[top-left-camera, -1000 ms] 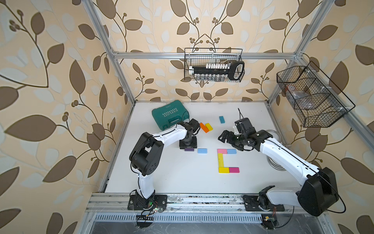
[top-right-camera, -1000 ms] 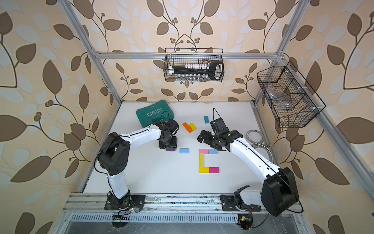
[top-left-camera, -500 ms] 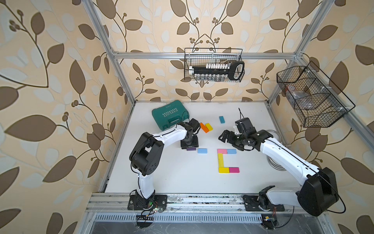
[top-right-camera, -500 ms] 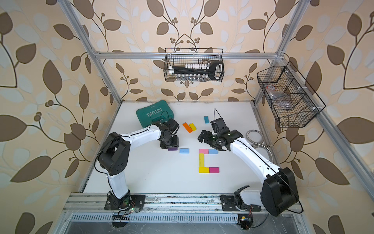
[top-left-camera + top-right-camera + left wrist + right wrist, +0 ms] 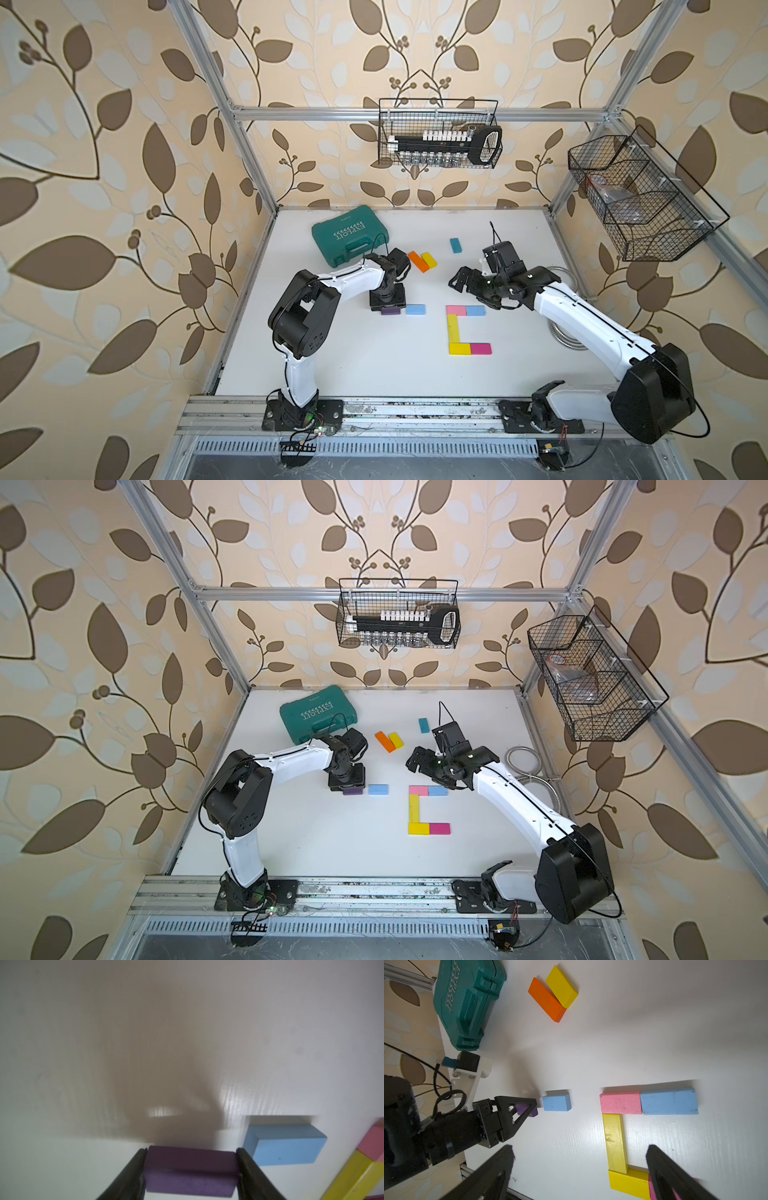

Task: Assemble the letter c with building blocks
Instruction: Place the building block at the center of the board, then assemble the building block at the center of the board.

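Two claws: left claw clamped on the purple block, left of centre in a top view; right claw spread wide, empty. Dragged sideways, the purple block could knock the light blue block just beside it

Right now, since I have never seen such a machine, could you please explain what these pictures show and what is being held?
This is a robot with two arms on a white table. Two pictures look down from a camera head above. The other two come from a camera on each wrist.

Each arm ends in an end effector, a clamp with two fingers. The left end effector is closed on a purple block, low at the table, beside a loose light blue block. The right end effector is open and empty, near an unfinished letter C made of pink, light blue, yellow and magenta blocks.

Farther back lie an orange block, a yellow block touching it, a teal block and a green tool case.
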### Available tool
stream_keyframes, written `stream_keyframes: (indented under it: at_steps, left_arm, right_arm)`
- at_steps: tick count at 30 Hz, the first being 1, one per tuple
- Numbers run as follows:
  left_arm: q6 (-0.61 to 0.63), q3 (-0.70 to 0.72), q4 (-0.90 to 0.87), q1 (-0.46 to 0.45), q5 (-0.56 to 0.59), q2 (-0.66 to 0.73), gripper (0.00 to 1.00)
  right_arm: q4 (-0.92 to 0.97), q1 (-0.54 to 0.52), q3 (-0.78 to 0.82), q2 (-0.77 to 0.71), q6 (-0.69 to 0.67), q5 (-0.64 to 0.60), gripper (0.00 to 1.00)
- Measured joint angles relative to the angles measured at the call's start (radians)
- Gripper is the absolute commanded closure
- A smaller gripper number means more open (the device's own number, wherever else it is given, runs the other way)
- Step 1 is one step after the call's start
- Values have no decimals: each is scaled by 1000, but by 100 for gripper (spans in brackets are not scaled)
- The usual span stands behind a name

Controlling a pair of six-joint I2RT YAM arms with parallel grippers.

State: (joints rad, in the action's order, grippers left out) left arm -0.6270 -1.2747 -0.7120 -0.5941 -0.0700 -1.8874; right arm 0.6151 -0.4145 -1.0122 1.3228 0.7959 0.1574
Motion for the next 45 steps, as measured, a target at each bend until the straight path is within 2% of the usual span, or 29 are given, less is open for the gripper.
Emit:
stream_keyframes:
  at_steps: [8, 13, 17, 26, 31, 36, 39, 45]
  left_arm:
    - [-5, -2, 1, 0, 0, -23, 22]
    - [-6, -3, 0, 0, 4, -15, 1]
    - [-1, -3, -8, 0, 28, 44, 1]
    - [8, 39, 2, 16, 78, 331, 1]
    - [5, 158, 67, 108, -18, 458, 1]
    - [-39, 276, 160, 233, -164, 484, 1]
    - [-61, 325, 174, 241, -209, 480, 1]
    - [-166, 330, 190, 241, -230, 466, 1]
  right_arm:
    - [0, 0, 4, 0, 0, 0, 2]
    - [-1, 0, 4, 0, 0, 0, 2]
    - [-1, 0, 4, 0, 0, 0, 2]
    - [1, 0, 5, -7, -1, 0, 2]
    - [-5, -16, 4, -3, -4, 1, 2]
    - [-18, -94, -28, 83, -3, 4, 5]
    - [-21, -150, -73, 179, -4, -1, 5]
    - [-9, -224, -200, 369, -4, -31, 7]
